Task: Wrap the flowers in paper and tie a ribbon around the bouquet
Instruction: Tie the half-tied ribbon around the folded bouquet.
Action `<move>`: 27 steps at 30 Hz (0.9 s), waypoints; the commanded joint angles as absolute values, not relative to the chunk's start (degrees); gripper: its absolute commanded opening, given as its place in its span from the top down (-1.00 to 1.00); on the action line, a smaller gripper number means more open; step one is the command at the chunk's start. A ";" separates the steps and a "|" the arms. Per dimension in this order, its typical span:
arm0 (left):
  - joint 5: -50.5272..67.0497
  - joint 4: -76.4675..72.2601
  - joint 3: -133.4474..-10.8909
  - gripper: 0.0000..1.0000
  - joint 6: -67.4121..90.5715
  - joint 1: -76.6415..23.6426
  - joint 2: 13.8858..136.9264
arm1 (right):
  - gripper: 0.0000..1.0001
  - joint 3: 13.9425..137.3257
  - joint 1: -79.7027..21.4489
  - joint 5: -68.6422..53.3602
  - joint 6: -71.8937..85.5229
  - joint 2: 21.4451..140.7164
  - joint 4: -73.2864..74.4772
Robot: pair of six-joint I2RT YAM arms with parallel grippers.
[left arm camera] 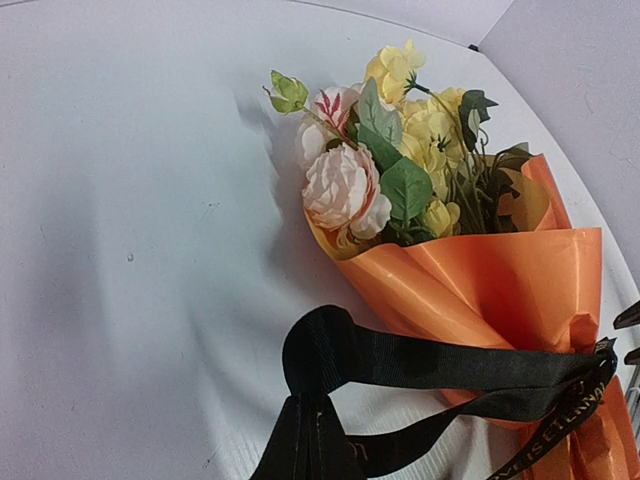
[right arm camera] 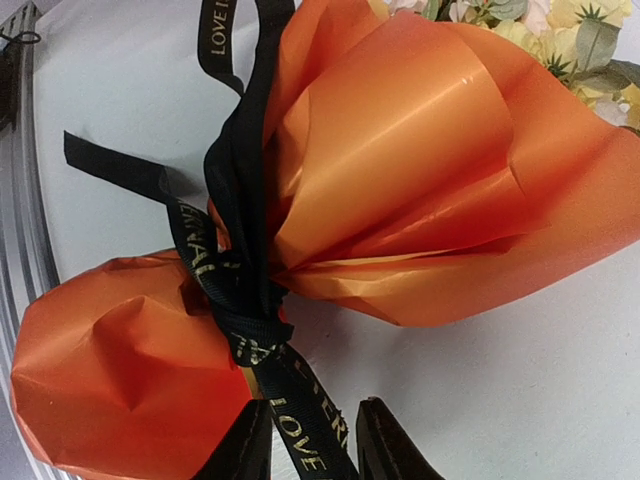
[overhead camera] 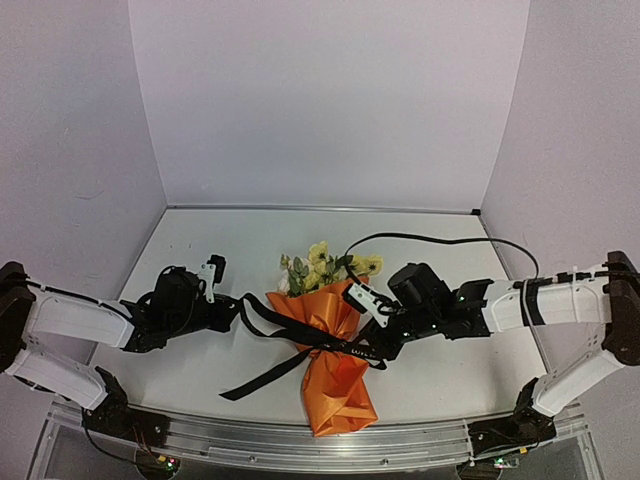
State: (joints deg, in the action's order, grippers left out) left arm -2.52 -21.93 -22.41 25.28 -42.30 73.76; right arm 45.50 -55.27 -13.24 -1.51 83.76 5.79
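Observation:
The bouquet lies mid-table, its orange paper (overhead camera: pixel 335 390) pinched at the waist, with the flowers (overhead camera: pixel 322 262) poking out of the far, wide end. The black ribbon (overhead camera: pixel 265 375) circles that waist and is knotted there (right arm camera: pixel 250 320). My left gripper (overhead camera: pixel 243 303) is to the left of the bouquet, shut on a loop of ribbon (left arm camera: pixel 335 350) that runs slack to the paper (left arm camera: pixel 480 280). My right gripper (overhead camera: pixel 383 350) is at the knot's right side. In its wrist view, the right gripper (right arm camera: pixel 312 408) is open, and a lettered ribbon tail runs loose between its fingers.
A black cable (overhead camera: pixel 430 238) arcs from the right arm across the back of the white table (overhead camera: pixel 220 250). Pale walls close in the back and both sides. A metal rail (overhead camera: pixel 300 445) runs along the near edge, just under the bouquet's tip.

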 commanded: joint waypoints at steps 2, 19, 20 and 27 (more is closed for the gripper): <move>-1.82 -21.77 -24.69 1.00 24.04 -42.01 72.97 | 0.40 46.00 -55.05 -15.46 -2.27 84.66 5.70; -1.23 -21.39 -24.93 1.00 23.82 -42.01 72.50 | 0.89 47.37 -54.38 -12.59 -2.25 86.27 7.91; -1.13 -21.32 -24.88 1.00 23.82 -42.01 72.48 | 0.97 47.37 -54.40 -12.29 -2.15 86.23 7.91; 3.92 -22.75 -25.05 0.95 22.78 -42.02 72.60 | 1.00 47.39 -54.35 -8.07 -0.65 84.67 8.74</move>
State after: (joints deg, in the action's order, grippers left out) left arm 0.11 -21.28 -22.52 24.33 -42.30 73.76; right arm 45.54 -54.61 -11.81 -1.80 85.84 8.03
